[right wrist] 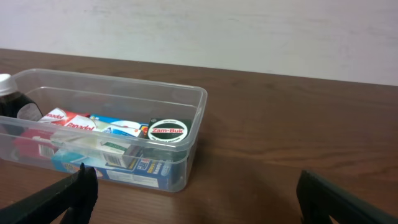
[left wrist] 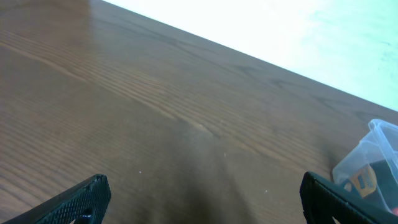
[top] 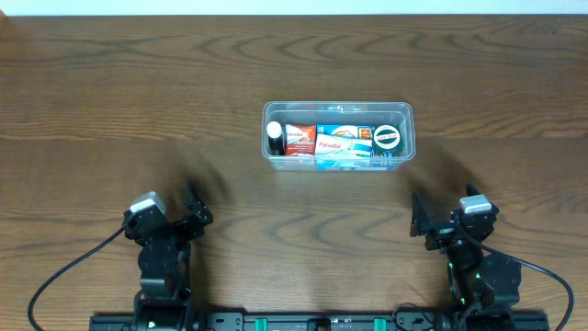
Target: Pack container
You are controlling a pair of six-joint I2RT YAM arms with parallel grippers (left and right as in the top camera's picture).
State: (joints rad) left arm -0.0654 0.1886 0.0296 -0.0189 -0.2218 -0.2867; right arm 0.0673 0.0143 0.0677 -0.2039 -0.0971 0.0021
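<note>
The clear plastic container stands at the middle of the wooden table, a little toward the back. Inside it are a dark bottle with a white cap, red and blue Panadol boxes and a round Zam-Buk tin. My left gripper rests open near the front left, well away from the tub. My right gripper is open at the front right. In the right wrist view the container lies ahead and to the left of the open gripper. The left wrist view shows only the container's corner at far right.
Bare brown wood table surrounds the tub on all sides. A pale wall or floor strip runs beyond the table's far edge. Black cables trail from both arm bases at the front edge.
</note>
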